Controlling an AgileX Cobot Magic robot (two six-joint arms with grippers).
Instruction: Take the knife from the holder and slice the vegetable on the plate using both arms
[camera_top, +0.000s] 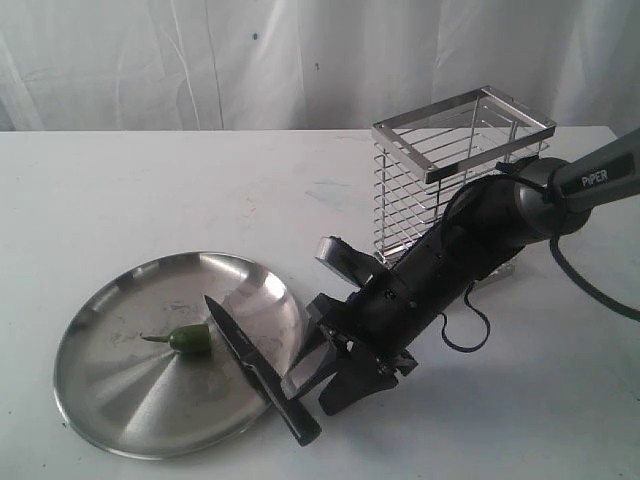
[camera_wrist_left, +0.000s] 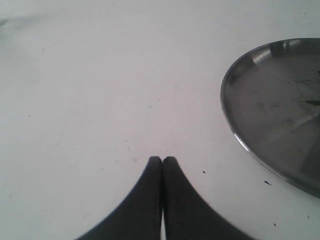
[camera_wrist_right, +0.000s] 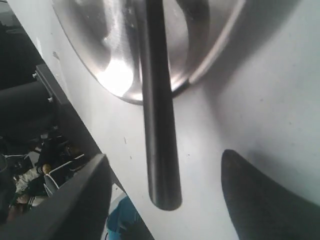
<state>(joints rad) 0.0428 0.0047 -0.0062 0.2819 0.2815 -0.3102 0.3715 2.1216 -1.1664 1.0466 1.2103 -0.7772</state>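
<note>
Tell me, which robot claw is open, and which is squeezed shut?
The right gripper is open, its fingers spread either side of the knife handle. The left gripper is shut, tips pressed together.

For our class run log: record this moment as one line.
knife: across plate rim | vegetable: whole | right hand: open, astride handle | left hand: shut, empty

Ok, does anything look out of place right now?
Yes: the black-handled dark knife lies loose across the round steel plate's rim, handle overhanging the table, between the open right claw fingers, ungripped.
</note>
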